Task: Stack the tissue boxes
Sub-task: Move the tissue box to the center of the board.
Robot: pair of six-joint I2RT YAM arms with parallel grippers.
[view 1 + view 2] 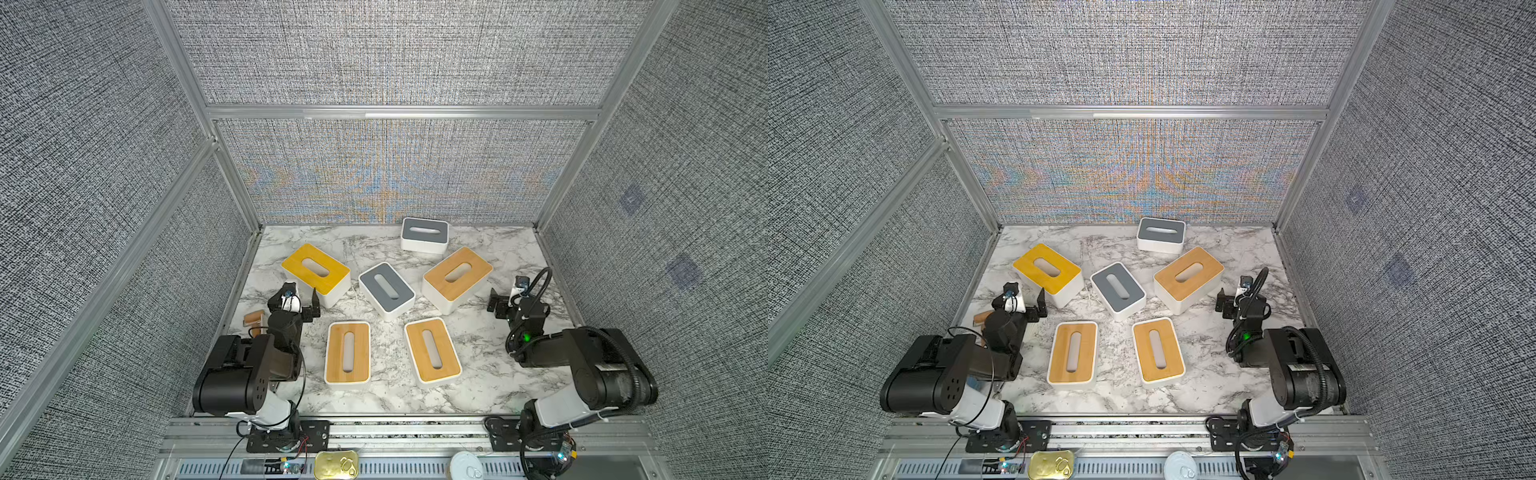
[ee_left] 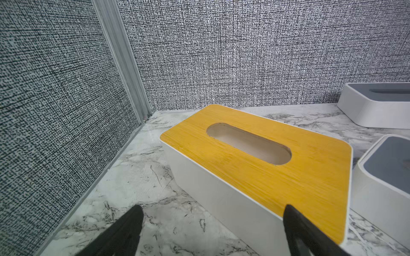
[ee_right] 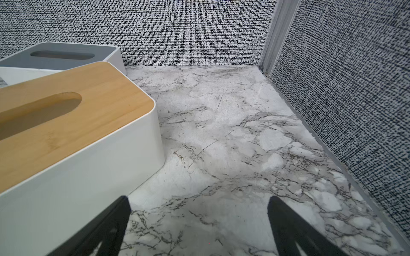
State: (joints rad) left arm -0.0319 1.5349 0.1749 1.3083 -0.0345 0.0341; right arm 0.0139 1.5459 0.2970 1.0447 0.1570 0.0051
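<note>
To either side of the middle grey-lidded box point(image 1: 386, 291), the left claw point(image 2: 213, 207) is gaping empty at the yellow-lidded box point(image 2: 255, 168) corner, and the right claw point(image 3: 198, 199) is gaping empty just beside the far bamboo-lidded box point(image 3: 66, 124).

Both top views sit high over the six o'clock edge, looking steeply down on the whole marble table point(image 1: 490, 390) point(image 1: 1217, 390). Left wrist camera, low and close, faces the yellow-lidded box point(image 2: 255, 177) at ten; right wrist faces the two o'clock corner. Both catch the far grey-lidded box point(image 2: 372, 110) point(image 3: 99, 49).
</note>
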